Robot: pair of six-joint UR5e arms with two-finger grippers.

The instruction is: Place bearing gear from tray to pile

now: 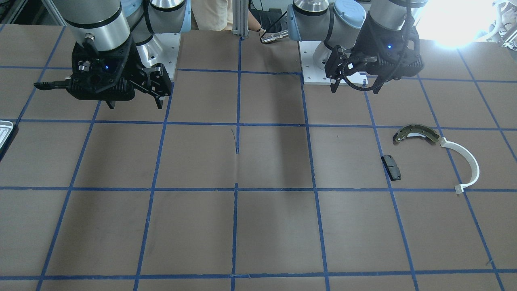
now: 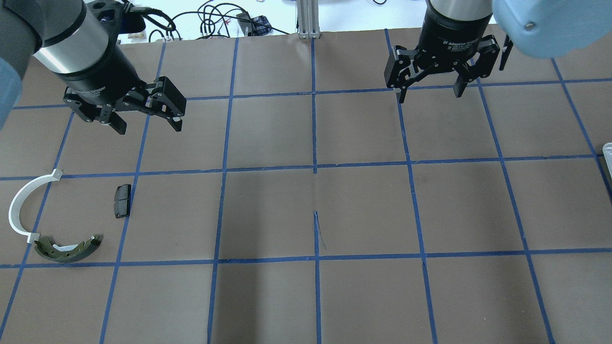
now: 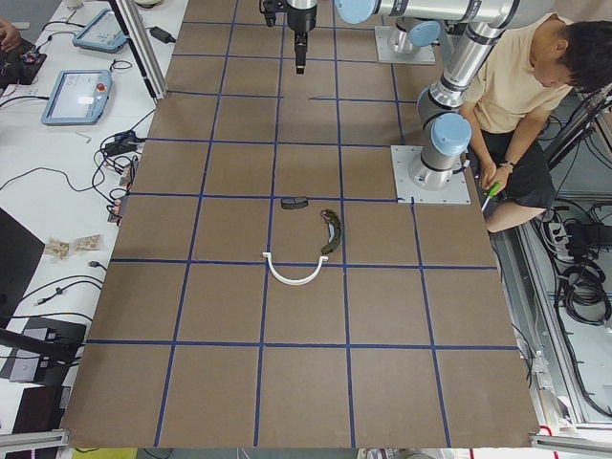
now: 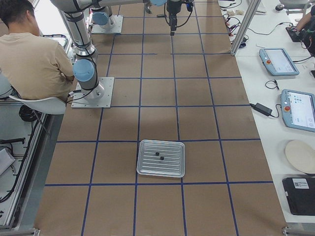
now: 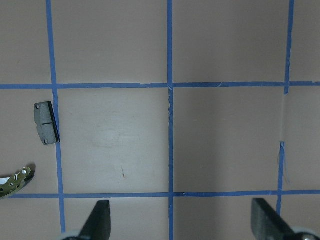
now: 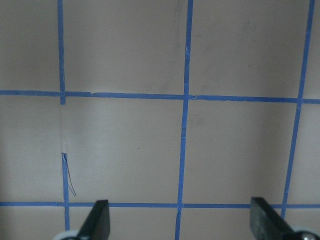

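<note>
1. Nearest the robot, at the left arm's end of the table point(image 2: 363, 205): the pile point(image 1: 416, 133), 3 loose parts lying flat on brown paper with a blue tape grid.
2. The brass-grey brake shoe point(image 2: 67, 249) is the closest part, curved, with its hollow side facing away from the robot.
3. The white arc point(image 2: 12, 209) is next out. 1 end sits right at the shoe's end, touching or almost, I cannot tell which. The other end points toward the table middle.
4. The black pad point(image 2: 123, 201) is a small rectangle near the arc and shoe but apart from both, just beside a tape line.
5. The tray point(image 4: 170, 164) is at the right arm's end, well apart from the pile. It is ridged, pale and lies flat; only its edge shows in the overhead and front views.
6. 2 small dark parts point(image 4: 156, 154) lie on the tray near its middle, close together. They are too small to tell which is the bearing gear. None is in a claw.
7. The left gripper point(image 2: 148, 127) hovers above the table beyond the pad, jaws spread wide, nothing between them. In its wrist view both fingers point(image 5: 100, 220) frame bare table.
8. The right gripper point(image 2: 430, 95) hovers over the other half, also spread wide and empty. Its fingers point(image 6: 100, 220) are over bare grid.
9. Farthest: cables point(image 2: 210, 19) past the table's far edge.
</note>
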